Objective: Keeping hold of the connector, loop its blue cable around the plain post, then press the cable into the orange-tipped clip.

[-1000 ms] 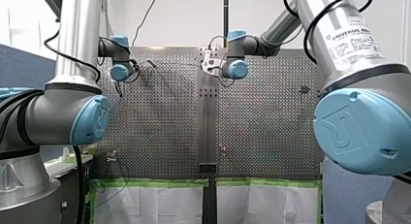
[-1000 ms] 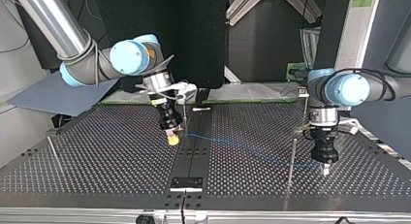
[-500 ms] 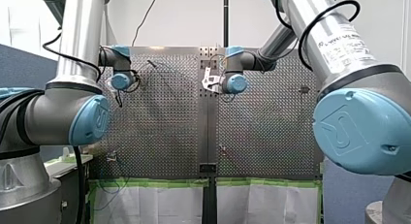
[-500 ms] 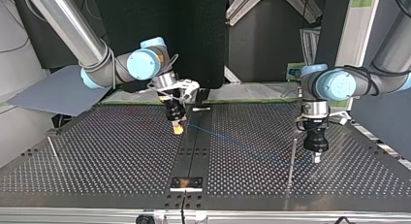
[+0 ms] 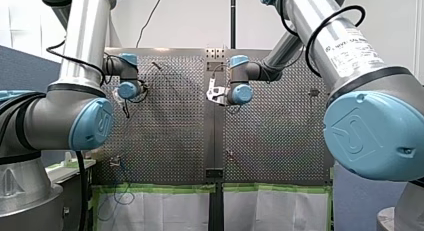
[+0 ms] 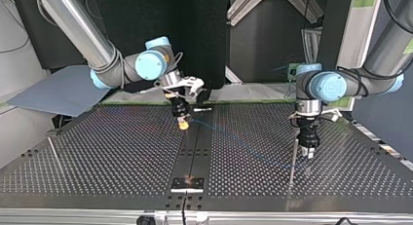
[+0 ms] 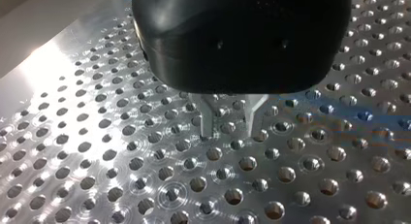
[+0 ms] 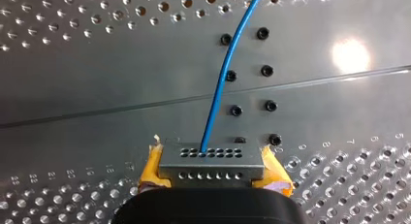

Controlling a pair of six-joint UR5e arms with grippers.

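My right gripper (image 8: 209,183) is shut on the grey connector (image 8: 209,161), held between its yellow pads. The blue cable (image 8: 224,78) leaves the connector and runs ahead over the plate. In the top view my right gripper (image 6: 183,123) hangs over the table's middle strip, and the blue cable (image 6: 243,147) trails from it towards the plain post (image 6: 292,159). My left gripper (image 6: 309,156) hovers just beside that post. Its metal fingers (image 7: 206,118) stand apart, open, with only the perforated plate under them, and my left gripper (image 7: 229,128) holds nothing. I cannot pick out the orange-tipped clip with certainty.
A second thin post (image 6: 54,152) leans at the top view's left. A small black plate (image 6: 187,183) sits on the centre strip near the front edge. Green tape (image 5: 210,188) lines the table's near edge in the front view.
Both grippers have drawn back, away from the top view's camera. My right gripper carried the connector along; my left gripper also shifted to that view's left, closer to the plain post.
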